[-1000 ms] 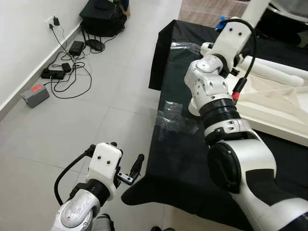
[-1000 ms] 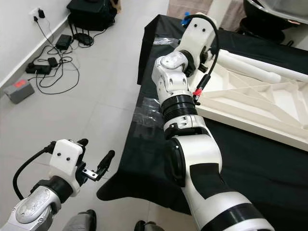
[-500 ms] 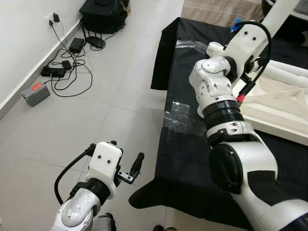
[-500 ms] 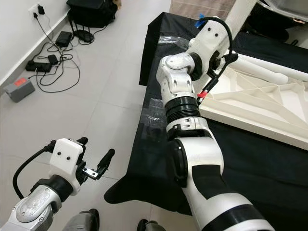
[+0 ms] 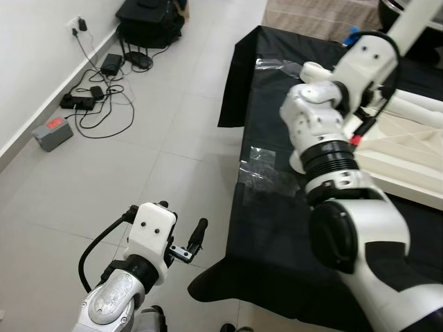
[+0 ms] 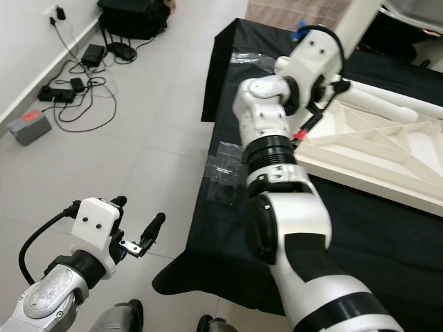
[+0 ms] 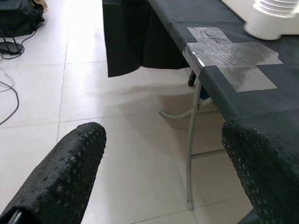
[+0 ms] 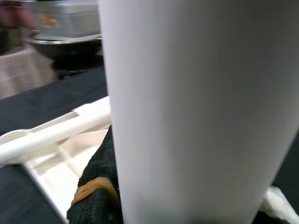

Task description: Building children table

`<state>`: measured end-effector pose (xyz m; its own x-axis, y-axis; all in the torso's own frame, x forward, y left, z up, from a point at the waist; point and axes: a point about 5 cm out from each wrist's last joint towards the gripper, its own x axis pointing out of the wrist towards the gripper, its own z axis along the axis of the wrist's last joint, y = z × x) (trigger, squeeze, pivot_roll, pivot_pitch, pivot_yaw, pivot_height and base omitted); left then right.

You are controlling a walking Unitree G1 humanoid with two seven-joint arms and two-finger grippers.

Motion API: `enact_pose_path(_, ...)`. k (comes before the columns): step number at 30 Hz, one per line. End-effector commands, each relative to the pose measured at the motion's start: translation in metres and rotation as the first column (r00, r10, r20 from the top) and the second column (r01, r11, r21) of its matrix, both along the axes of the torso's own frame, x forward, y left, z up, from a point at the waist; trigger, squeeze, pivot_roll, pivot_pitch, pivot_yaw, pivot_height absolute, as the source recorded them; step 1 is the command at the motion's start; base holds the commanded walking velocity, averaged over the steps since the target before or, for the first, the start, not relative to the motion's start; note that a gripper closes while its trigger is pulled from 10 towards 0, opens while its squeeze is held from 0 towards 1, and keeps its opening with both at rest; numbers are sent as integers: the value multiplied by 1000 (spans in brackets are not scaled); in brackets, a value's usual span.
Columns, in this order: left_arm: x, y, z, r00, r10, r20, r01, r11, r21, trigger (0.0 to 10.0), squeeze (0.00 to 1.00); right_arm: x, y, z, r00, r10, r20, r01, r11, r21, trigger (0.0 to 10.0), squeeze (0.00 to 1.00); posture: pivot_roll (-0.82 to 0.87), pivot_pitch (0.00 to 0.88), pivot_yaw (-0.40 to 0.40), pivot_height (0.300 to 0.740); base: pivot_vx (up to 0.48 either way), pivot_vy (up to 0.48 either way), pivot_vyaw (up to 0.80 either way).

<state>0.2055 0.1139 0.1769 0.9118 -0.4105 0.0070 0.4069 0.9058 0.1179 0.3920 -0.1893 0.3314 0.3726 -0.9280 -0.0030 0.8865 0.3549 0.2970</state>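
Observation:
My right arm (image 5: 325,124) reaches far over the black-draped table (image 5: 277,228). Its gripper (image 8: 182,205) is shut on an upright white table leg (image 6: 360,21). That leg looms close in the right wrist view, with one black finger (image 8: 96,200) pressed against its side. Below it lies the white tabletop frame (image 6: 374,145), underside up, and another white leg (image 6: 387,97) lies along its far edge. My left gripper (image 7: 159,172) hangs low over the floor beside the table, open and holding nothing.
Cables and power strips (image 5: 90,104), a grey box (image 5: 51,133) and a black bag (image 5: 149,21) lie along the left wall. Clear plastic (image 5: 259,169) is taped on the cloth near the table's edge. A thin metal table leg (image 7: 191,154) stands under that edge.
My right arm has carried the white leg further right, over the tabletop frame. The head view has shifted slightly. The left arm has stayed put.

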Motion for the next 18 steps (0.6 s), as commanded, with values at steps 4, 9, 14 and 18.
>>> enact_pose_path(4,-1,-1,-3,1000,-7,-13,7,1000,0,10000,0,-8,-50,-32,977,-170,-129,175,984,33,10000,0,94,257,-139,740,0,0,0)
enact_pose_path(9,0,0,-2,1000,-7,-12,7,1000,4,10000,0,-19,-83,-33,955,-265,-131,271,962,27,10000,0,91,258,-133,740,0,0,0)
enact_pose_path(14,0,-4,0,999,-35,-9,35,999,-18,10000,0,-14,-73,-35,968,-211,-137,214,977,12,10000,0,89,258,-129,740,0,0,0)
enact_pose_path(18,-12,-29,3,962,-271,-43,267,960,-81,10000,0,-8,-55,-39,978,-143,-150,145,989,-2,10000,0,92,257,-126,740,0,0,0)
